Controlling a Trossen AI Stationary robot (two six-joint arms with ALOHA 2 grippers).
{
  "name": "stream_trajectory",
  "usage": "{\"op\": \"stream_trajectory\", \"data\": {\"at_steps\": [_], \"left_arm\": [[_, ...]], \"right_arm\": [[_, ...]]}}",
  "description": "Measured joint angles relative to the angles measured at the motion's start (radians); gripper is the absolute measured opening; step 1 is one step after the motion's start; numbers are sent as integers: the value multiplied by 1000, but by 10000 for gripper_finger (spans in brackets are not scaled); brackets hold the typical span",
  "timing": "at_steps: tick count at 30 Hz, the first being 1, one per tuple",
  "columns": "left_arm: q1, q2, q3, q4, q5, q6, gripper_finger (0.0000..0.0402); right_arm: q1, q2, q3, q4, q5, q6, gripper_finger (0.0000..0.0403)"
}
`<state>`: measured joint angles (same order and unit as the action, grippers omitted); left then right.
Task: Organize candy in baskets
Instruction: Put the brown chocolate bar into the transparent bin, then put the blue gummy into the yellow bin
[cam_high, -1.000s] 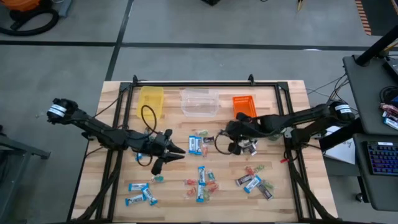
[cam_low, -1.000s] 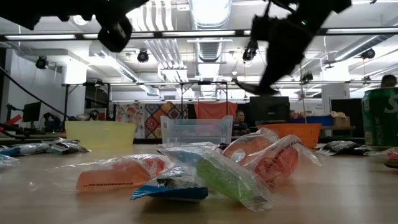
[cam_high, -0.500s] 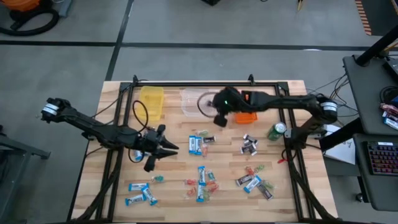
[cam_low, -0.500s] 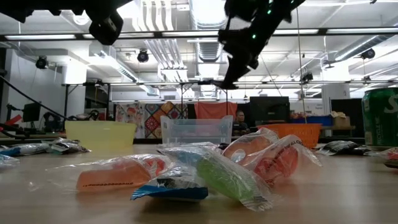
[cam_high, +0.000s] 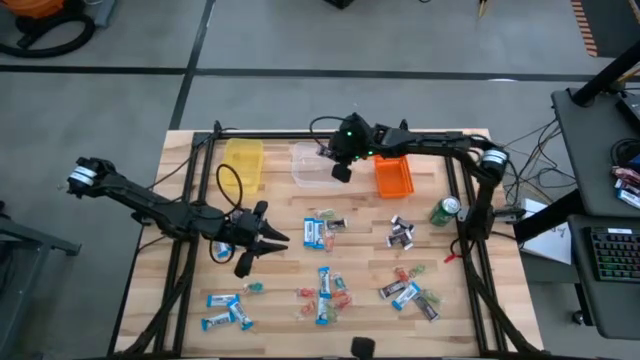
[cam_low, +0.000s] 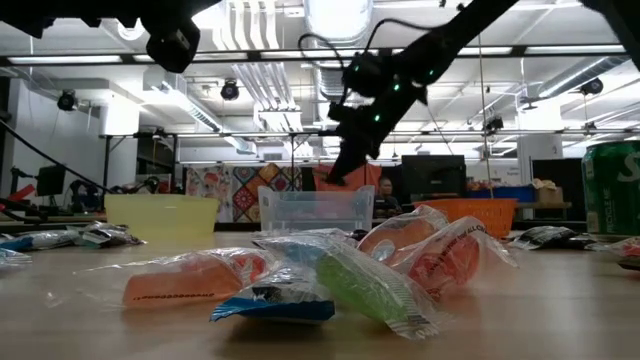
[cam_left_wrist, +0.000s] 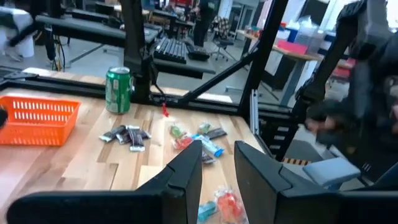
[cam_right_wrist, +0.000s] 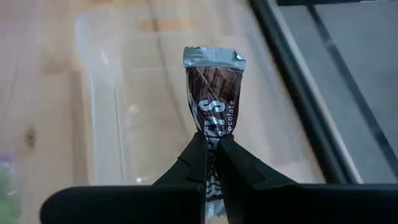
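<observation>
Your right gripper (cam_right_wrist: 211, 163) pinches a brown chocolate-wrapped candy (cam_right_wrist: 213, 102) between closed fingers, hanging over the clear basket (cam_high: 318, 165) at the table's far edge. The yellow basket (cam_high: 242, 163) sits to one side of it, the orange basket (cam_high: 393, 176) to the other. Your left gripper (cam_high: 272, 239) hovers mid-table with its fingers slightly parted, holding nothing. Blue-and-white bars (cam_high: 324, 281), dark pieces (cam_high: 402, 233) and a green can (cam_high: 445, 211) dot the wooden table (cam_high: 180, 290).
</observation>
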<state>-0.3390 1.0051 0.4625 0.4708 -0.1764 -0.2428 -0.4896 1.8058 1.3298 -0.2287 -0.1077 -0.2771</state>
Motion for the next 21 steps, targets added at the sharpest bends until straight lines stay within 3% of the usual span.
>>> {"op": "stream_trajectory", "data": {"at_steps": [8, 17, 21], "left_arm": [[-1, 2, 0, -7, 0, 25, 77], [-1, 51, 0, 25, -34, 21, 77], [-1, 65, 0, 16, -105, -62, 77]], "right_arm": [[11, 74, 32, 2, -4, -11, 25], [14, 68, 33, 3, 4, 54, 132], [17, 52, 32, -8, 3, 96, 166]]}}
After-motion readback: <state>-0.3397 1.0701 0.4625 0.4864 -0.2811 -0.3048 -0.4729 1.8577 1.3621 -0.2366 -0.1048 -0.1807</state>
